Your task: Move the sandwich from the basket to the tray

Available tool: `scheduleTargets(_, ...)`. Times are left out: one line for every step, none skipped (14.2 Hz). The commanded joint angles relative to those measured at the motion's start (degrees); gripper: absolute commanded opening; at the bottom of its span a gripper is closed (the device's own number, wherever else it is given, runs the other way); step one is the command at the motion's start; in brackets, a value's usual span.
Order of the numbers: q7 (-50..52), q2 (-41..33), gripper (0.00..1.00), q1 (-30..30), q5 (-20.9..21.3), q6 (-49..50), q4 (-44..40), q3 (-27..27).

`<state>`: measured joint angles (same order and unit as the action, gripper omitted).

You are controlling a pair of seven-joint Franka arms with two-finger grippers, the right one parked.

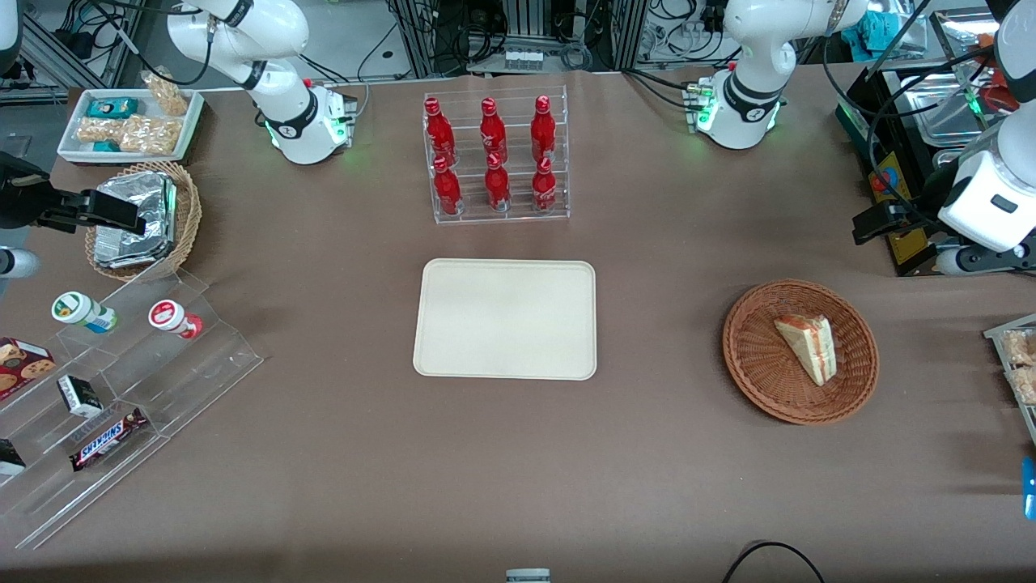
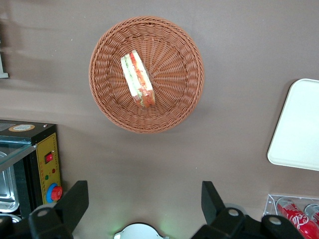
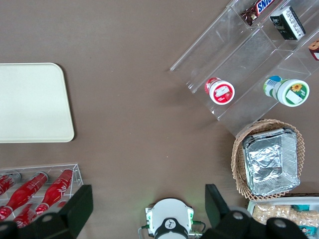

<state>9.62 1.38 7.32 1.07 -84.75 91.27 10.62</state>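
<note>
The sandwich [image 1: 805, 346], a pale wedge with red and green filling along its cut edge, lies in the reddish-brown wicker basket [image 1: 745, 356] toward the working arm's end of the table. The wrist view looks straight down on the sandwich [image 2: 138, 79] and the basket [image 2: 184, 99]. The cream tray [image 1: 506, 318] sits bare at the table's middle, and a corner of the tray [image 2: 299, 124] shows in the wrist view. My gripper [image 1: 864, 230] hangs high above the table, farther from the front camera than the basket. The gripper [image 2: 143, 199] is open and holds nothing.
A clear rack of red bottles [image 1: 495, 158] stands farther from the front camera than the tray. A machine with a yellow panel [image 2: 45, 164] sits beside the basket. Toward the parked arm's end are a tan basket of foil packs [image 1: 146, 219] and a stepped acrylic shelf [image 1: 121, 380].
</note>
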Motion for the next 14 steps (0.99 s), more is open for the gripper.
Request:
scheduleTargets(0.2, 0.4, 1.00, 0.3, 0.7, 1.0, -1.1, 0.1)
scheduleTargets(0.3, 0.5, 1.00, 0.3, 0.7, 1.0, -1.2, 0.1)
scheduleTargets(0.3, 0.5, 1.00, 0.3, 0.7, 1.0, -1.2, 0.1)
scheduleTargets(0.3, 0.5, 1.00, 0.3, 0.7, 1.1, -1.3, 0.1)
scheduleTargets(0.3, 0.5, 1.00, 0.3, 0.7, 1.1, -1.3, 0.1)
scheduleTargets(0.3, 0.5, 1.00, 0.3, 0.7, 1.1, -1.3, 0.1)
scheduleTargets(0.3, 0.5, 1.00, 0.3, 0.7, 1.1, -1.3, 0.1)
scheduleTargets(0.3, 0.5, 1.00, 0.3, 0.7, 1.1, -1.2, 0.1)
scheduleTargets(0.5, 0.8, 1.00, 0.3, 0.6, 1.2, -0.9, 0.1)
scheduleTargets(0.5, 2.0, 1.00, 0.3, 0.6, 1.4, -1.1, -0.2)
scheduleTargets(0.4, 2.3, 1.00, 0.3, 0.6, 1.3, -1.0, -0.4)
scheduleTargets(0.4, 2.6, 1.00, 0.3, 0.6, 1.3, -0.9, -0.5)
scheduleTargets(0.3, 2.9, 1.00, 0.3, 0.6, 1.3, -0.7, -0.7)
scheduleTargets(0.4, 4.2, 1.00, 0.3, 0.7, 1.3, -0.7, -0.7)
